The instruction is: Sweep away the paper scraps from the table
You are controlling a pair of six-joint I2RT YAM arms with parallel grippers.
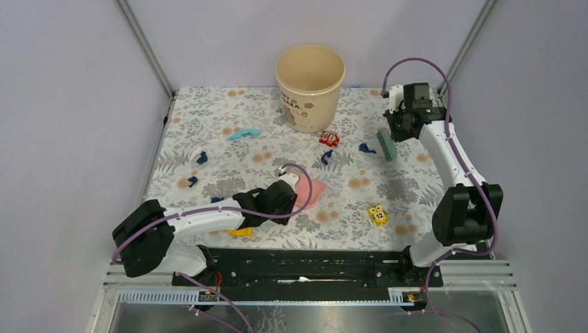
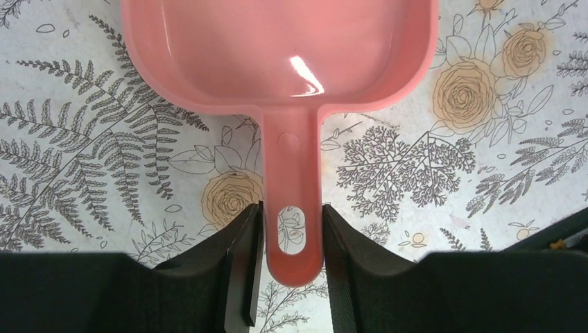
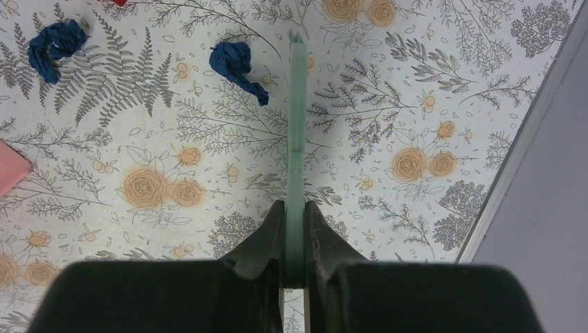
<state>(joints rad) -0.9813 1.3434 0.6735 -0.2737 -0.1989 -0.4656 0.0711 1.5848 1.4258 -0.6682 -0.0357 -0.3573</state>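
A beige bucket [image 1: 310,87] stood upright and open, with a cartoon print on its side. Just in front of it, slightly right, lay a red cube [image 1: 329,139]. A green brush [image 1: 386,144] was to the bucket's right and a little nearer. A pink dustpan [image 1: 313,191] lay well in front of the bucket. A yellow cube [image 1: 377,215] sat further forward and right, a flat yellow piece [image 1: 240,232] further forward and left. Plain grey walls [image 1: 229,35] rose behind the bucket.

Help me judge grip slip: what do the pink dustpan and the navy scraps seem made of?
The dustpan looks like glossy plastic, given the sharp glare on its smooth pan. The paper scraps look like matte crumpled paper, dull and creased.
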